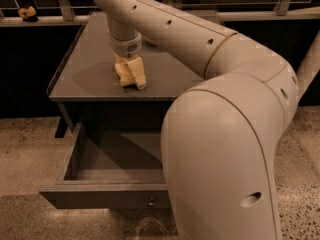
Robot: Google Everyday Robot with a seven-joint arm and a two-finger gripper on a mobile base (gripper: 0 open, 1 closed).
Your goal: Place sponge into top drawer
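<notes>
- Here the gripper (131, 75) points straight down onto the table (85, 59), a little left of the top's middle.
- It is partly open and closing; whether it has hold of anything cannot be told.
- The pale-yellow lump right at the gripper's tip is its own two fingers, close over the table top; the sponge is hard to make out.
- The top drawer (100, 195) stands pulled out toward the near side below the table, its round knob (151, 202) on the front panel.
- The big arm elbow (225, 154) covers the drawer's right part.
- A small yellowish lump (28, 12) sits far left on the rail.
</notes>
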